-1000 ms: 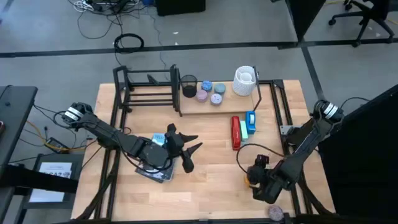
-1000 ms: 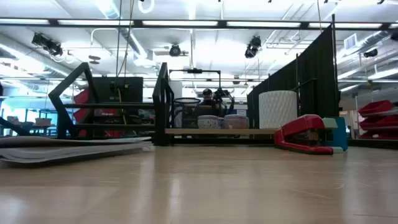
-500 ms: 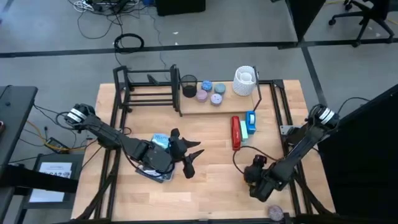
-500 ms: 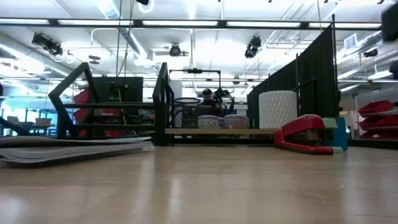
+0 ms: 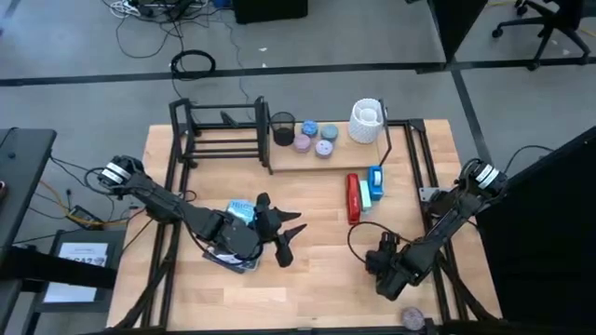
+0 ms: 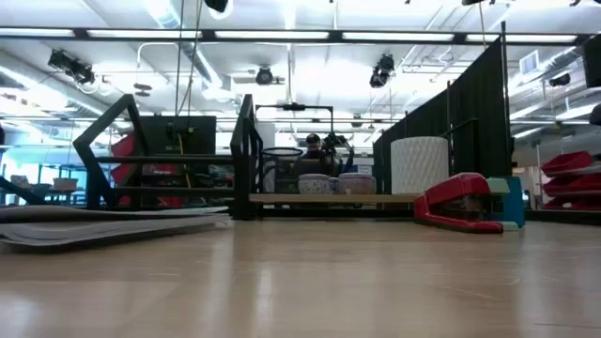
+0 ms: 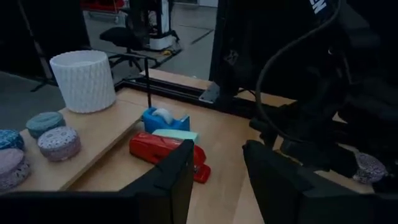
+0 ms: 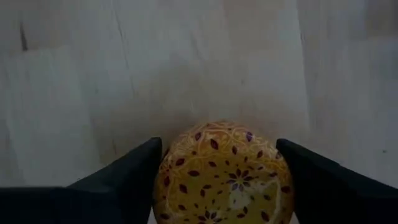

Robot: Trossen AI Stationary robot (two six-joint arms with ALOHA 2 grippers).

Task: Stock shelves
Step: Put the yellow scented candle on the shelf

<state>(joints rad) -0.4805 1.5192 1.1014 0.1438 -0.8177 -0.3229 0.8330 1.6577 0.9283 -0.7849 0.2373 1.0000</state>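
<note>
The shelves (image 5: 223, 130), a black tube rack joined to a pale board (image 5: 326, 156), stand at the table's far side; the board carries a mesh cup, four round tins (image 5: 315, 138) and a white vase (image 5: 367, 121). Near the table's right front, a yellow patterned round tin (image 8: 225, 171) sits on the table. My right gripper (image 5: 386, 268) is over it, open, one finger on each side. My left gripper (image 5: 289, 234) hovers open and empty near the table's middle, beside a flat stack of magazines (image 5: 228, 253). My right gripper comes down on the yellow tin from above, one finger (image 8: 127, 177) at each side of its round wall (image 8: 163, 180). The tin rests on the table. I cannot tell whether the fingers touch it.
A red stapler (image 5: 353, 198), green sticky notes (image 5: 366, 194) and a blue tape dispenser (image 5: 375, 176) lie just in front of the board. Another patterned tin (image 5: 413, 319) sits at the near right edge. Black frame rails run along the table's left and right sides.
My left gripper has shifted slightly toward the table's right edge, then kept still. My right arm has swung a little while its gripper stayed over the yellow tin, which now is hidden under it in the high view.
</note>
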